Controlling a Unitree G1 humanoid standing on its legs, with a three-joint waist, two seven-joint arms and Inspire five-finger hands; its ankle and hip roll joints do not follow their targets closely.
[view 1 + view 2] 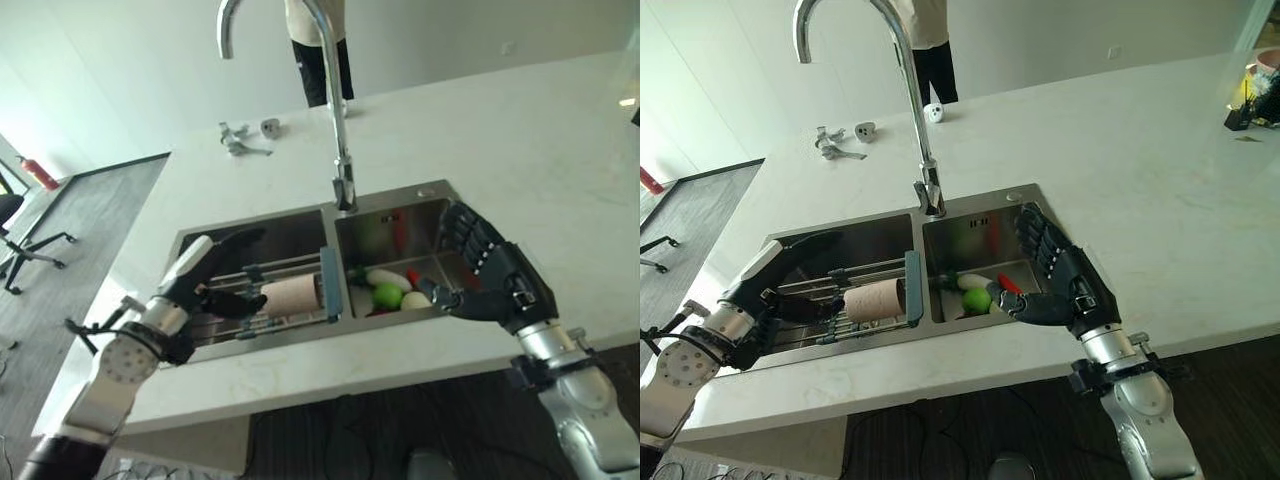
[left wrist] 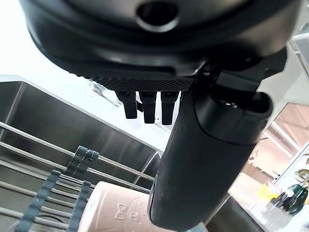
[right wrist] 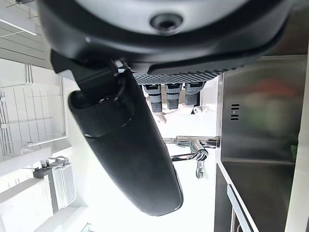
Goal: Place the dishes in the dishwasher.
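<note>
Green, white and red items lie in the right basin of the sink

Pinkish cup lies on its side on the wire rack across the left basin, beside the rack's blue-grey end bar. Left hand reaches over the rack with fingers extended and its thumb near the cup, holding nothing. Right hand hovers over the right basin's near edge, fingers spread and straight, empty. Tall faucet rises behind the divider; small metal parts rest on the white counter, where a person stands at the far side
</note>
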